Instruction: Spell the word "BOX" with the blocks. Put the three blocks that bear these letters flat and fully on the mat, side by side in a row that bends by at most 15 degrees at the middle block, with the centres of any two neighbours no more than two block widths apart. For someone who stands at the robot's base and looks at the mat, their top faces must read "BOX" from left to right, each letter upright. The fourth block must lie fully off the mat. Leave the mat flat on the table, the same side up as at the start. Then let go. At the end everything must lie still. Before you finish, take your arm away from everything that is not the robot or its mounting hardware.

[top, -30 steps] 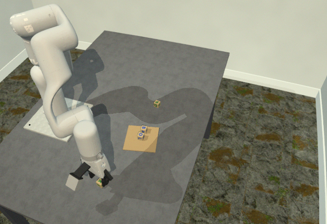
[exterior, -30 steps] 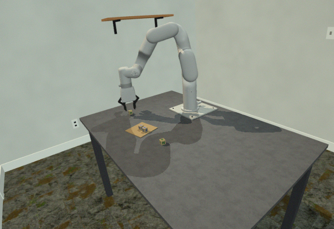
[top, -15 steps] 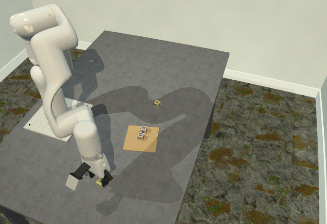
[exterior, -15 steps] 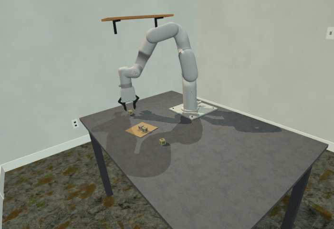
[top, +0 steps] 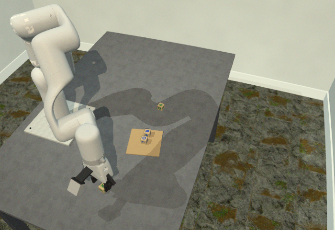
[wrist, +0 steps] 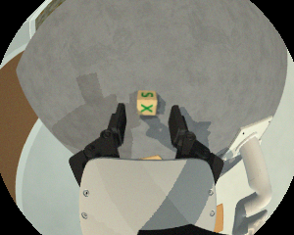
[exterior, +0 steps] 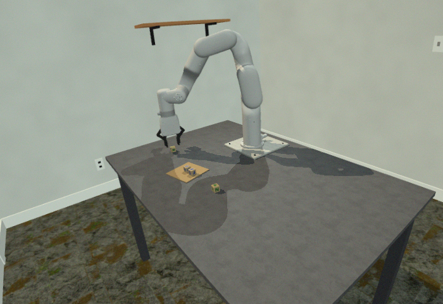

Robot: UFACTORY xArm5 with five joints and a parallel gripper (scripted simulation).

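Note:
The X block (top: 102, 187) (exterior: 172, 149) (wrist: 147, 103), yellow with green letters, stands on the table off the mat. My gripper (top: 100, 183) (exterior: 172, 145) (wrist: 148, 113) is open and empty, pointing down just above it. An S shows on another face in the wrist view. The tan mat (top: 138, 150) (exterior: 175, 173) (wrist: 151, 158) lies flat. On it, near its upper edge in the top view, the B block (top: 147, 131) (exterior: 192, 171) and the O block (top: 144, 138) (exterior: 187, 168) stand side by side, B and O on top. Whether they touch is unclear.
The fourth block (top: 160, 106) (exterior: 215, 187), with green letters, stands on the table off the mat, on the B block's side. The robot's white base plate (top: 38, 127) (exterior: 272, 147) is at one table edge. A wall shelf (exterior: 182, 23) hangs behind the arm in the exterior view.

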